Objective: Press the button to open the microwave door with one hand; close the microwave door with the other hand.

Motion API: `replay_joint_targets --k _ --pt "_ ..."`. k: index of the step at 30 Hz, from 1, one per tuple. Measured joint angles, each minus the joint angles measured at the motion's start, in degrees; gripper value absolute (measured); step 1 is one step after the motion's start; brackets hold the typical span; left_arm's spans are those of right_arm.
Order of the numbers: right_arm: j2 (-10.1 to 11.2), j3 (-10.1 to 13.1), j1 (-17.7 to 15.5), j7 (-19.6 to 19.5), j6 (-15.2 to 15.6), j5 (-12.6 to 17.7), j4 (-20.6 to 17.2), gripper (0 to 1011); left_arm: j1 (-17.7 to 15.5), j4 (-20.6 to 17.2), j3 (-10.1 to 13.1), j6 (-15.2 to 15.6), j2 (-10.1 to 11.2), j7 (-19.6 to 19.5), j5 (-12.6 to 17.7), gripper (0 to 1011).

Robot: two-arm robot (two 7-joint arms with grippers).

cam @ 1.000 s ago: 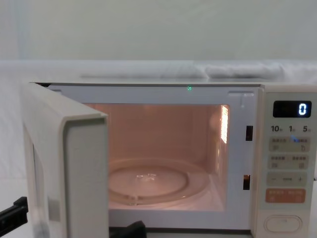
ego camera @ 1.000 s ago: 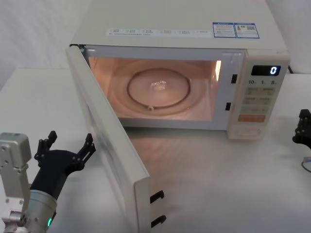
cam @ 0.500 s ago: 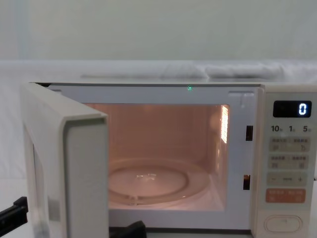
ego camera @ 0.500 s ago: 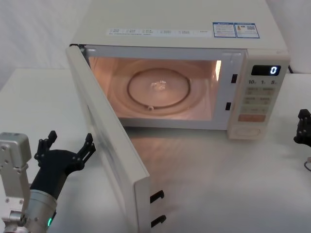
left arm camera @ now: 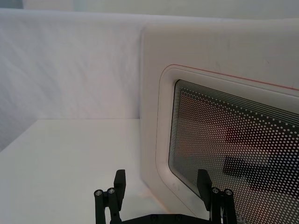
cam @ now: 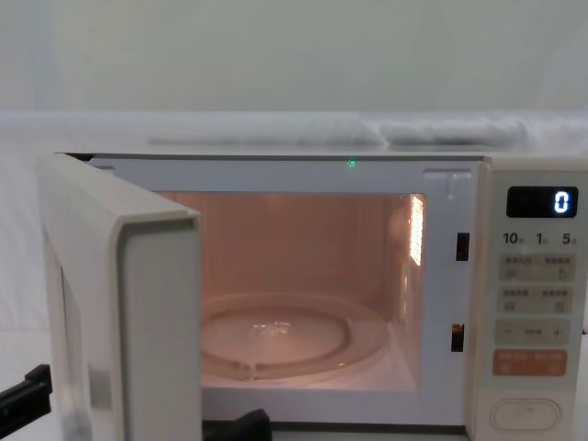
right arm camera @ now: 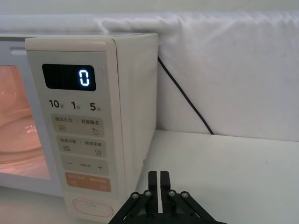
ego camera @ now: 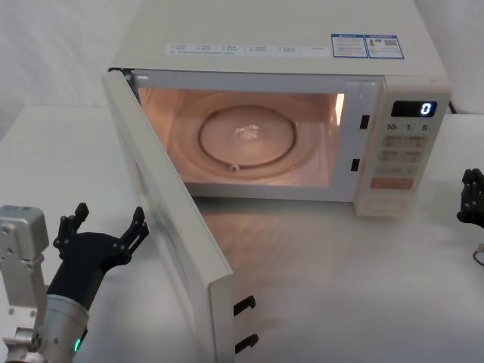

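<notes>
Black fingers of the left hand (ego camera: 102,234) were spread wide, grasping nothing, just beside the outer face of the microwave door (ego camera: 170,227), which stood swung wide open. Beyond it, the lit cavity (ego camera: 242,136). The right hand (right arm camera: 158,186), fingers pressed together and empty, hovered near the button (right arm camera: 92,206) on the microwave.
</notes>
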Motion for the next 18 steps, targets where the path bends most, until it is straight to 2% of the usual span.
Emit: replay_joint_targets --k 1,9,12,13,18 --pt "0.00 0.00 0.00 0.00 0.00 0.00 0.00 52 0.00 0.00 0.00 0.00 0.00 0.00 0.00 1001" --pt "-0.04 0.00 0.01 0.00 -0.01 -0.07 0.04 280 0.00 0.00 0.00 0.00 0.00 0.00 0.00 1001" --pt "-0.05 0.00 0.01 0.00 -0.01 -0.08 0.05 367 0.00 0.00 0.00 0.00 0.00 0.00 0.00 1001" --pt "-0.06 0.00 0.02 0.00 0.00 -0.09 0.06 437 0.00 0.00 0.00 0.00 0.00 0.00 0.00 1001" --pt "-0.07 0.00 0.01 -0.01 0.00 -0.10 0.09 568 0.00 0.00 0.00 0.00 0.00 0.00 0.00 1001"
